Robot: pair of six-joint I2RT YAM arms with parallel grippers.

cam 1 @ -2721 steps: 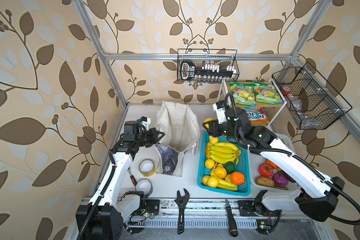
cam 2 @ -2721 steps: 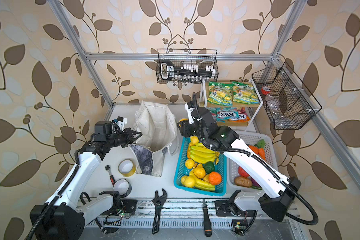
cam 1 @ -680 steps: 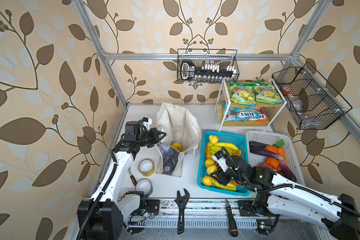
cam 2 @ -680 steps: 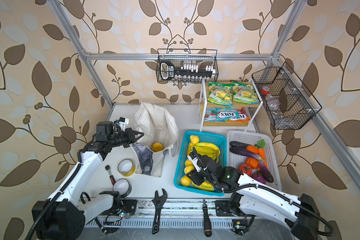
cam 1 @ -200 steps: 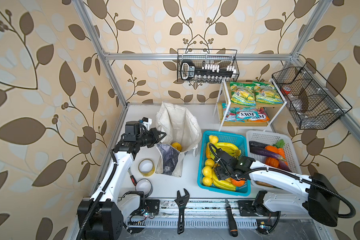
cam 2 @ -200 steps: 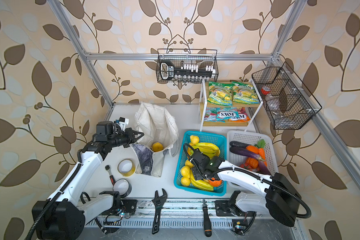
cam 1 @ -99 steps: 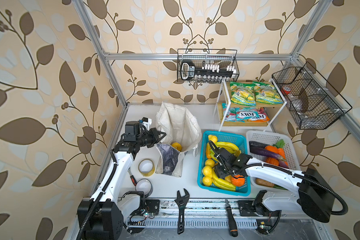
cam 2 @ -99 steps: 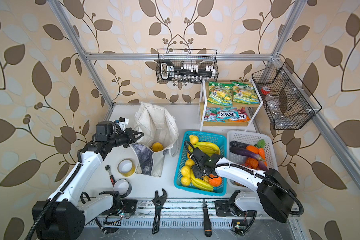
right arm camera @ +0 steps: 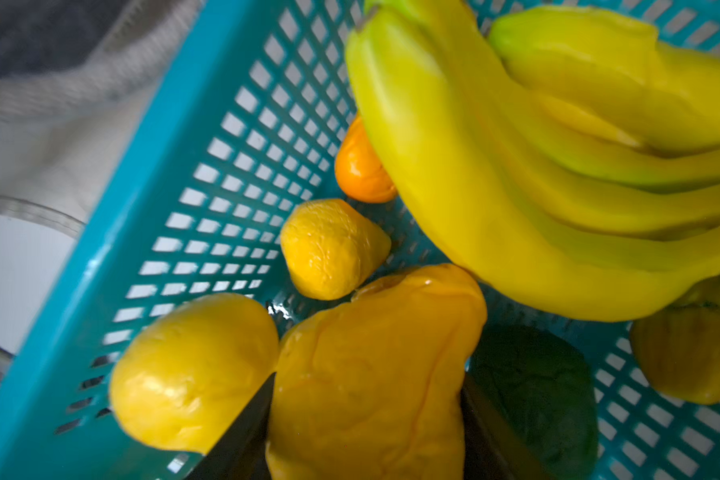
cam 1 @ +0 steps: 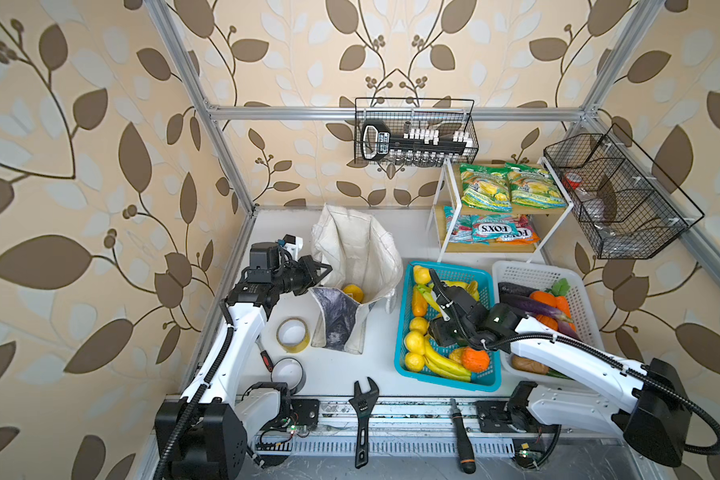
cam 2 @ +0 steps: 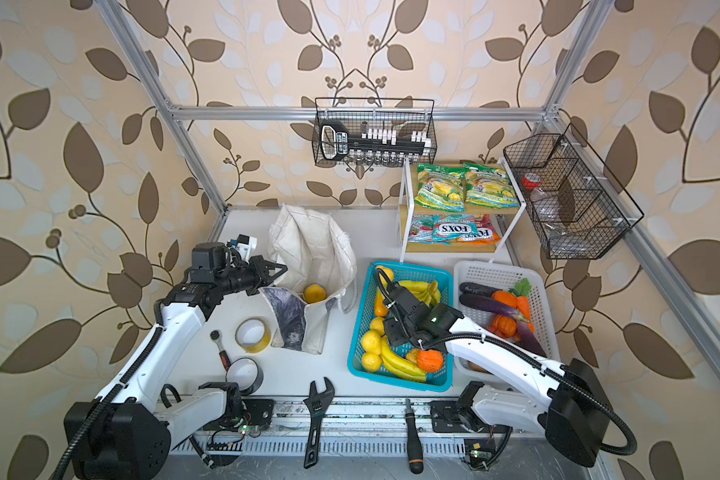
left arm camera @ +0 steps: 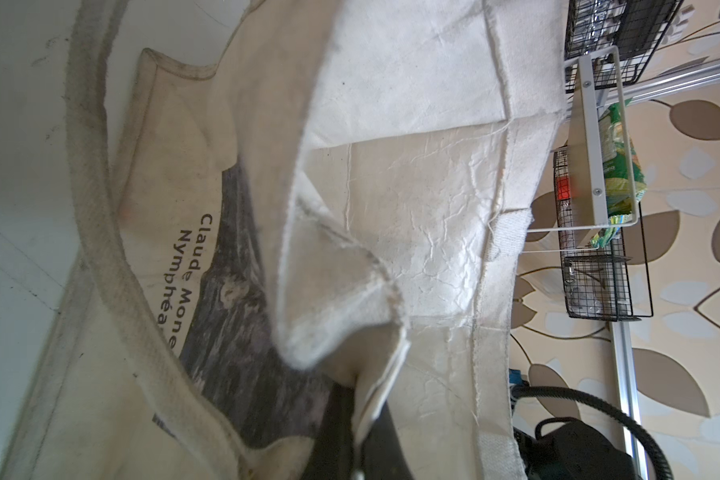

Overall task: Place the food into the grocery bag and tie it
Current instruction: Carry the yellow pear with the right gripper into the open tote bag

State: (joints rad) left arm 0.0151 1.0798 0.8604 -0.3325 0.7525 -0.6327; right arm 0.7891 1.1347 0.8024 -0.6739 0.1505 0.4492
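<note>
My right fingers (right arm camera: pixel 242 453) look clamped on a yellow fruit (right arm camera: pixel 375 332) in the blue basket (right arm camera: pixel 142 187), the bag (cam 1: pixel 350 245) at roughly 10 o'clock, left fingers (cam 1: pixel 319 272) pinching its rim.

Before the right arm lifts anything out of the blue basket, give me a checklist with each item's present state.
1. Mouth of the grocery bag open: ok; the left end effector is shut on its rim, holding it wide.
2. Room in the bag: ok; only one citrus fruit shows inside.
3. Target framed: ok; the fingers of the right end effector flank a yellow-orange fruit in the blue basket.
4. Grip closed firmly: cannot tell.
5. Free lift: not ok; the banana bunch and a yellow fruit crowd close against the target.
</note>
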